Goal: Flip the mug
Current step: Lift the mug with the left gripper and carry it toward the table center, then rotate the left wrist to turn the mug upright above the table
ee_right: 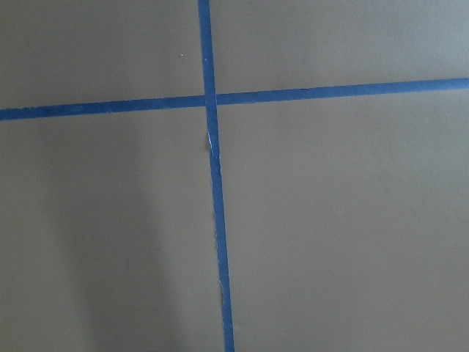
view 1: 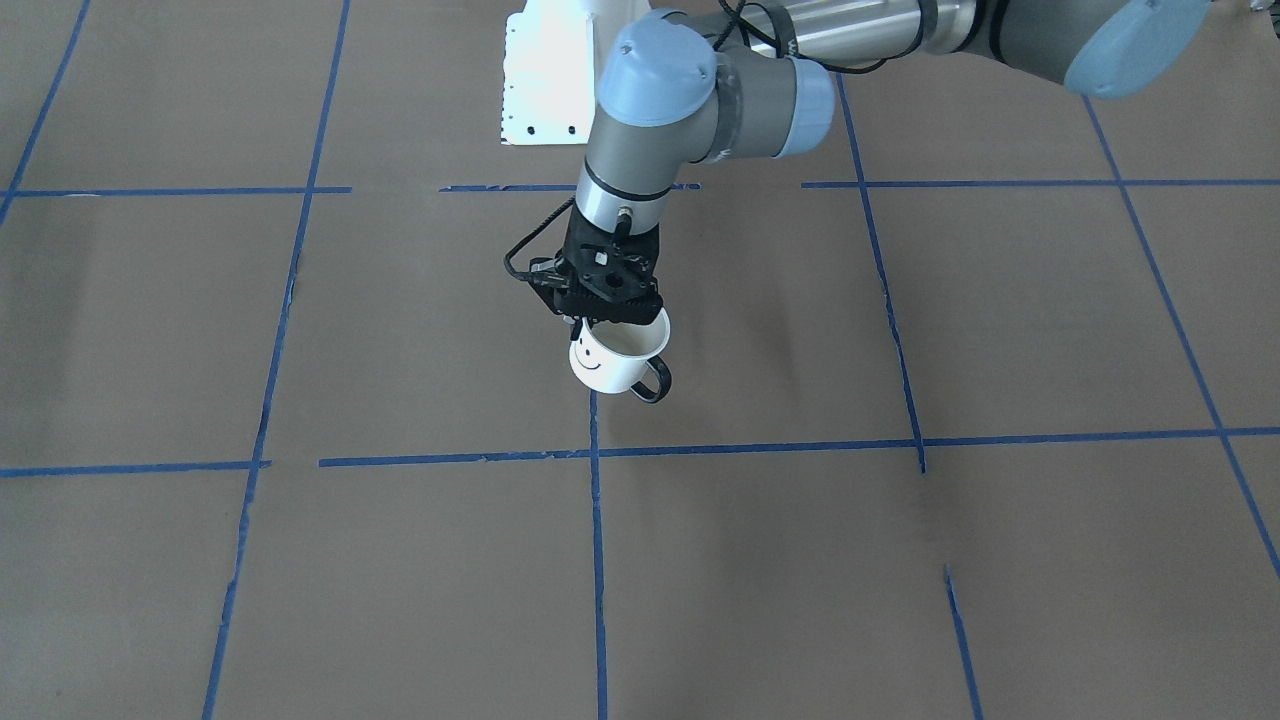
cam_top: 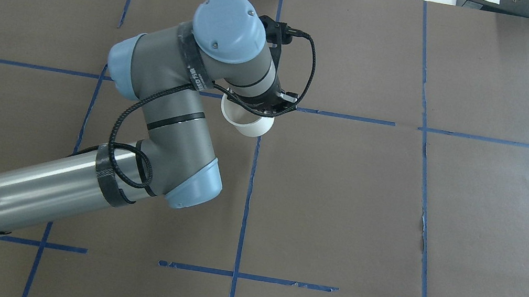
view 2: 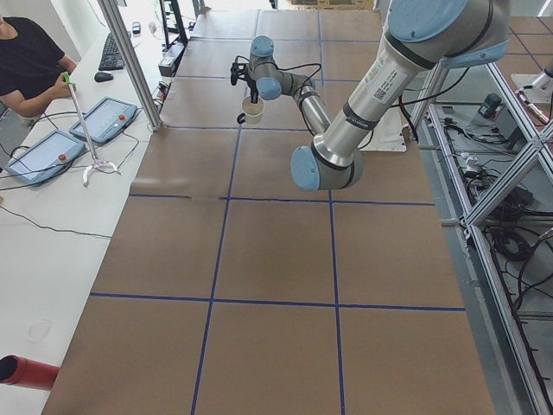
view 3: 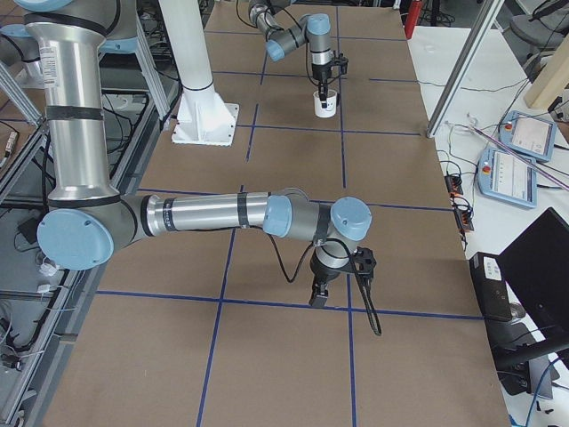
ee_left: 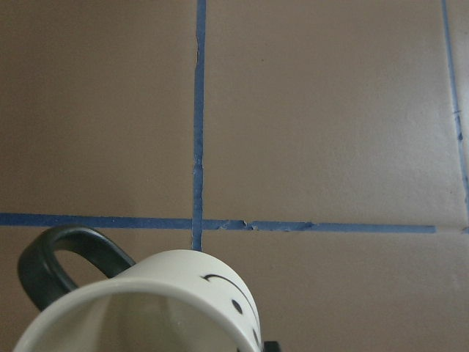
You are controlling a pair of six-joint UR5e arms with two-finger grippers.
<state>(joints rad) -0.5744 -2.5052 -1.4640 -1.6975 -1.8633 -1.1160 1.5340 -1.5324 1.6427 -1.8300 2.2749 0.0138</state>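
Observation:
The mug (view 1: 608, 367) is white with a black loop handle and a black smiley face. It hangs mouth up and slightly tilted, low over the brown table near a blue tape crossing. It does not touch the table. My left gripper (view 1: 608, 322) is shut on its rim from above. The mug also shows in the overhead view (cam_top: 249, 123), the left wrist view (ee_left: 168, 308) and both side views (view 2: 252, 109) (view 3: 325, 105). My right gripper (view 3: 318, 298) points down well above the table. It is open.
Blue tape lines (view 1: 596, 560) divide the brown table into squares. The white robot base plate (view 1: 545, 75) is behind the mug. An operator (view 2: 26, 60) sits by control tablets (view 2: 104, 119) at a side bench. A red cylinder (view 2: 22, 370) lies off the table.

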